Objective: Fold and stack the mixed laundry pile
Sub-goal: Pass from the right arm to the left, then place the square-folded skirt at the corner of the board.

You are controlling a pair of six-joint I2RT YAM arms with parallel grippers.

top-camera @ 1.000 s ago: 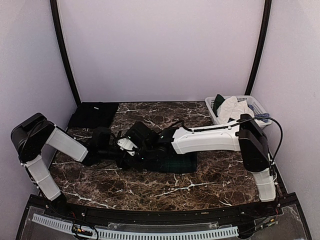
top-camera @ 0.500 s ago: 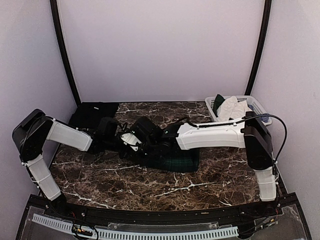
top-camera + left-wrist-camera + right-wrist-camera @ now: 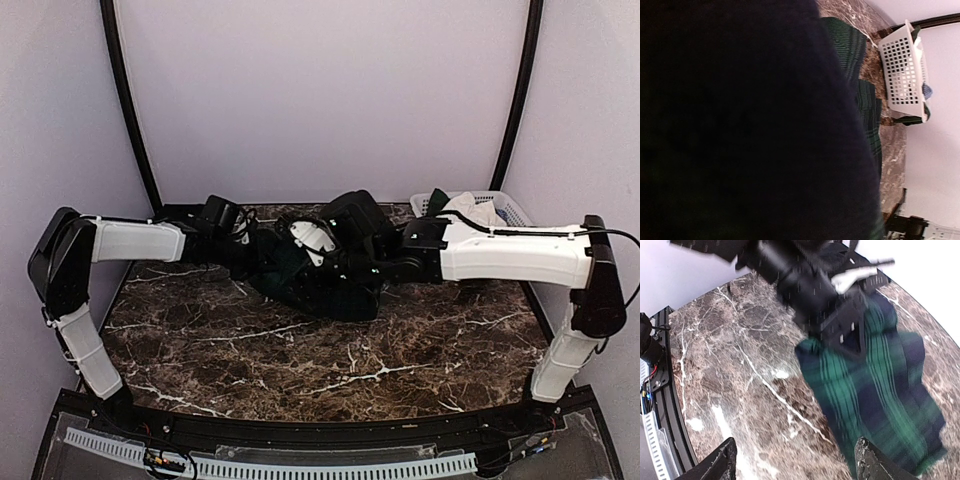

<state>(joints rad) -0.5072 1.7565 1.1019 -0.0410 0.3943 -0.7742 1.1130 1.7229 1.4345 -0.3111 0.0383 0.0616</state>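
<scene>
Left tool (image 3: 849, 335) on skirt (image 3: 875, 390), basket (image 3: 902, 65) beyond

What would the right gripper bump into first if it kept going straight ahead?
Probably the tartan skirt, near its edge. Depth is unclear, so the right gripper might reach the marble table first.

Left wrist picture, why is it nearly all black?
Left wrist view: dark cloth sits right against the lens, a blurry mass; the white basket at the edge is sharp. Right wrist view: the tartan skirt looks slightly smeared.
</scene>
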